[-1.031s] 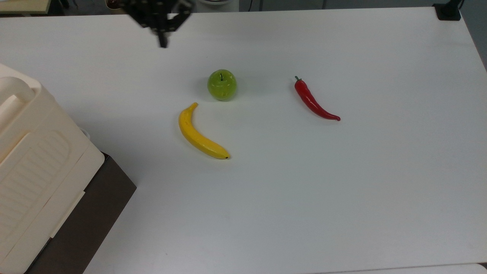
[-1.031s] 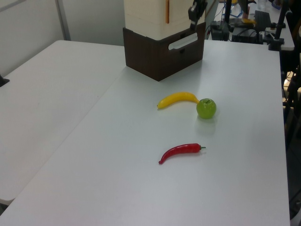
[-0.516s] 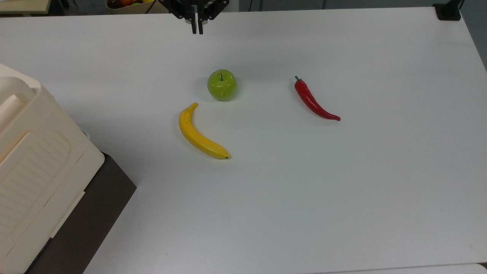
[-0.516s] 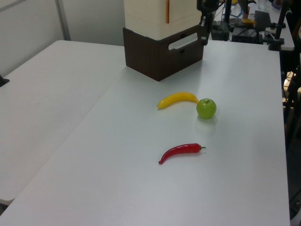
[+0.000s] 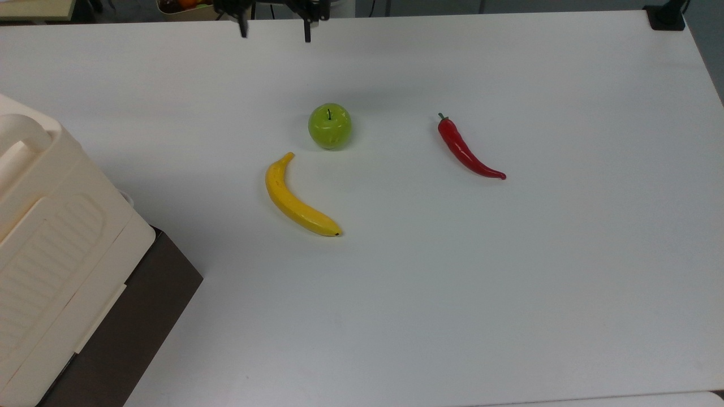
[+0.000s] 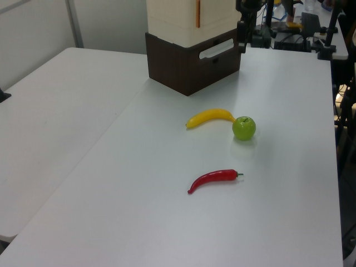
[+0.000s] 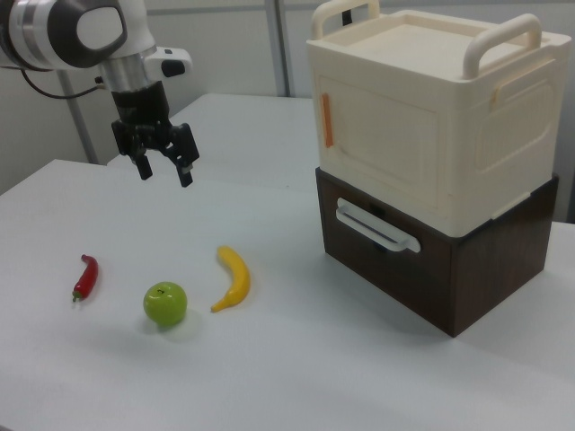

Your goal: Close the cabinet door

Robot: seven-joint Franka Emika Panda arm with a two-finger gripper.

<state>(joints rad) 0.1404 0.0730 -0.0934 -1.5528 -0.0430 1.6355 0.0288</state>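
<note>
Above the table's far side in the right view, the gripper (image 7: pixel 164 171) hangs empty, fingers spread, well apart from the cabinet (image 7: pixel 431 117). The cabinet door (image 7: pixel 377 144) appears flush, possibly already shut. Any closing push should meet the door's handle edge squarely. Open tabletop (image 5: pixel 509 271) surrounds the apple (image 5: pixel 330 125), banana (image 5: pixel 297 199) and chilli (image 5: pixel 466 150).

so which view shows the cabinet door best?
The right view: the door faces that camera, flush with the cabinet, orange handle along its left edge. The left view crops the cabinet at the frame's top, leaving the broad lower part of the door beside the handle. The top view looks down on the cabinet's corner, so the door front is hidden.
</note>
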